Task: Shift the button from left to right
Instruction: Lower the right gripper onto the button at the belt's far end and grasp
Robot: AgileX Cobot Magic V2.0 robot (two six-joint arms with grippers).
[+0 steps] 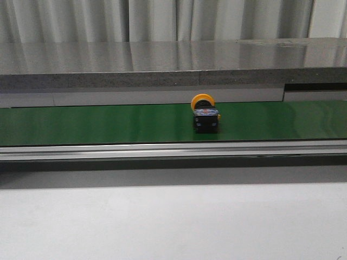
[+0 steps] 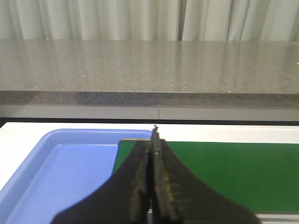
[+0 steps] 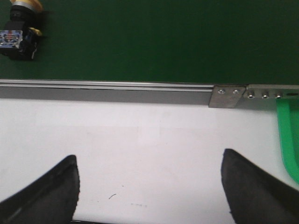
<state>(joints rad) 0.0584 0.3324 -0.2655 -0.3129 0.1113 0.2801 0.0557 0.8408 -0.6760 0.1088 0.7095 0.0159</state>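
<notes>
Though black-bodied, button (image 1: 205,116) yellow-headed

looks like a factory-style test bench: green conveyor belt (image 1: 108,123) in a metal rail (image 1: 162,150), grey stone counter (image 1: 162,59), blue plastic tray (image 2: 60,172), curtains (image 1: 162,19) behind

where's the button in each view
Front view: button on the green belt, right of centre.
Left wrist view: not in it; only belt and a blue tray.
Right wrist view: button at the picture's upper-left corner, on the belt.
Shared landmark: the belt.
</notes>
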